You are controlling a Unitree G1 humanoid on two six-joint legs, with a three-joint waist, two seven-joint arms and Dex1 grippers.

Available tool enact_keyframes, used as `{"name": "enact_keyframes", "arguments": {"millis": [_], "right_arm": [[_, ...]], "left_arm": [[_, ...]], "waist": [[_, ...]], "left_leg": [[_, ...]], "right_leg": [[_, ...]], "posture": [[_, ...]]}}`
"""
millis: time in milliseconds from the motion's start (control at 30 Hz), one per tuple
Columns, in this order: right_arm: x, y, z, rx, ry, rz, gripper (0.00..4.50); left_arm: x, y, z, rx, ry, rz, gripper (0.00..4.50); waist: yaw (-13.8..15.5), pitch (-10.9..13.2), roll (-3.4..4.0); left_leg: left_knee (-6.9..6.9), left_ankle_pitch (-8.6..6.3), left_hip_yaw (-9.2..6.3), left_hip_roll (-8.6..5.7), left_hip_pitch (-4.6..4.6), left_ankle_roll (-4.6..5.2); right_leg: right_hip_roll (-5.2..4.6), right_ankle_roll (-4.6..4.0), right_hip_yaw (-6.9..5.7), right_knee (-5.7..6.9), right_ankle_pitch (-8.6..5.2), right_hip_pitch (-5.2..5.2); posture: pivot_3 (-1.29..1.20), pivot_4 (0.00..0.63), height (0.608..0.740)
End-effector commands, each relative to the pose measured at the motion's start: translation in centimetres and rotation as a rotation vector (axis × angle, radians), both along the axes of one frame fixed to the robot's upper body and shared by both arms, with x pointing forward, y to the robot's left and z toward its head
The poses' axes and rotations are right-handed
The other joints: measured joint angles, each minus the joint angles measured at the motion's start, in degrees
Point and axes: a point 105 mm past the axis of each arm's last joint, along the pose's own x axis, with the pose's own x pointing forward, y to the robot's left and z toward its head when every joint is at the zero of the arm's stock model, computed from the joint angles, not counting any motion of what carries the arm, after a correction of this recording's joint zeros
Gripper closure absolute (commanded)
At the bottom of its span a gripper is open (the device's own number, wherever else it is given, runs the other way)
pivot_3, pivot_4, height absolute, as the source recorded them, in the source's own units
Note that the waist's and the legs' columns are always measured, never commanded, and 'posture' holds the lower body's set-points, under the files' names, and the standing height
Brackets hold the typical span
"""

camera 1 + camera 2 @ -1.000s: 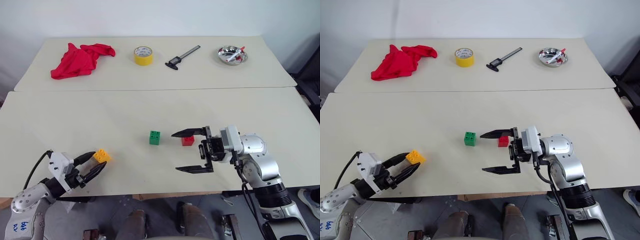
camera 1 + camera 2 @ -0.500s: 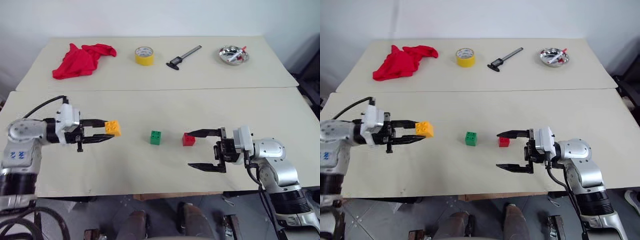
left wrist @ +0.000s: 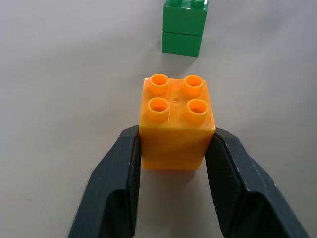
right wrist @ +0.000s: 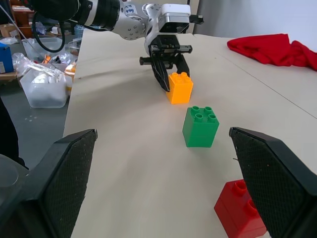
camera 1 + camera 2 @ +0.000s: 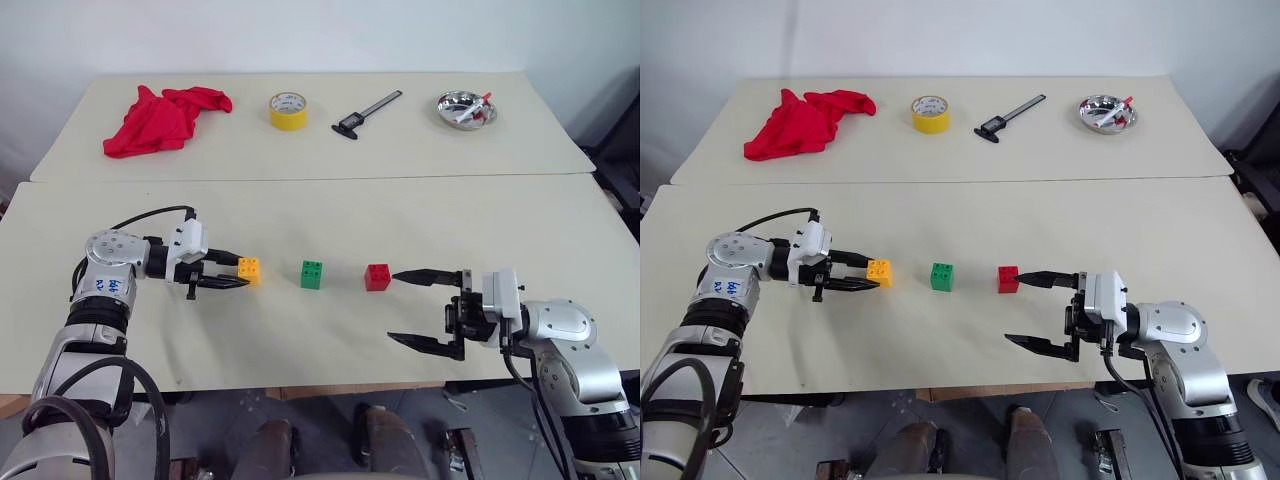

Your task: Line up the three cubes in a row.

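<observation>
The near table (image 5: 320, 215) fills the lower half of the left eye view, and all three cubes sit on it in the middle of the frame. The right gripper (image 5: 420, 308) lies at lower right, jaws spread wide and empty, its upper fingertip just beside the red cube (image 5: 377, 277); whether the tip touches the cube cannot be told. The left gripper (image 5: 228, 277) reaches in from centre left. Its fingers (image 3: 225, 168) flank the orange-yellow cube (image 5: 249, 269) on two sides, resting against its lower half in the left wrist view. Whether they pinch it or only rest against it cannot be told. The cube appears to sit on the table surface, studs up.

Cube positions, left to right across the frame centre: orange-yellow, then the green cube (image 5: 312, 274), then red. All three lie on nearly one horizontal line, with similar gaps between neighbours.

Step in hand: placement of the orange-yellow cube at the left end of the row. This step looks almost finished.

Next move calls for:
- Spread the left fingers fully clear of the cube's sides.
- Withdraw the gripper straight back toward the left edge of the frame, without sideways drift, so the cube is not dragged or turned.
- Keep the right gripper clear of the red cube.
</observation>
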Motion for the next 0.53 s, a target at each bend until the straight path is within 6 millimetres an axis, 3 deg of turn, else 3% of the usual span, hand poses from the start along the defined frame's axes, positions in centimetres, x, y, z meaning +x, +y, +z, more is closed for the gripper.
{"name": "enact_keyframes", "arguments": {"millis": [33, 100, 300, 433, 533], "right_arm": [[0.0, -0.2, 0.8, 0.01, -0.025, 0.004, 0.0], [0.5, -0.5, 1.1, 0.003, -0.032, 0.01, 0.0], [1.6, -2.5, 2.7, -0.047, -0.08, 0.025, 0.0], [2.0, -2.8, 3.5, -0.087, -0.073, 0.072, 0.0], [2.8, -3.0, 3.0, -0.136, -0.05, 0.095, 0.0]], "left_arm": [[-0.7, 0.8, 1.0, -0.012, -0.002, -0.046, 1.42], [-0.6, 1.7, 2.6, -0.039, -0.065, 0.004, 0.83], [-3.4, 3.6, 6.5, -0.147, -0.183, 0.172, 0.83], [-5.4, 4.5, 6.8, -0.117, -0.262, 0.271, 0.83], [-5.7, 5.6, 6.3, -0.092, -0.257, 0.33, 0.83]], "waist": [[0.0, 0.0, 0.0], [-0.2, 0.0, -0.02], [-0.4, 0.1, 0.05], [-0.1, 0.1, 0.1], [0.2, 0.1, 0.14]], "left_leg": [[0.0, 0.0, -0.01, 0.01, 0.0, 0.0], [-0.01, 0.0, -0.02, 0.01, -0.01, 0.0], [-0.09, -0.02, -0.06, 0.11, -0.01, -0.04], [-0.07, -0.06, -0.11, 0.19, -0.01, -0.09], [-0.03, -0.04, -0.18, 0.18, 0.01, -0.13]], "right_leg": [[0.01, 0.0, 0.0, -0.01, 0.0, 0.0], [0.0, 0.0, 0.0, -0.02, 0.0, -0.01], [-0.06, -0.02, 0.05, -0.1, -0.01, -0.05], [-0.22, -0.03, 0.07, -0.18, -0.01, 0.0], [-0.2, -0.06, -0.03, -0.2, -0.02, 0.05]], "posture": [[0.0, 0.15, 0.74], [0.0, 0.15, 0.74], [0.0, 0.15, 0.74], [0.0, 0.15, 0.74], [0.0, 0.15, 0.74]]}}
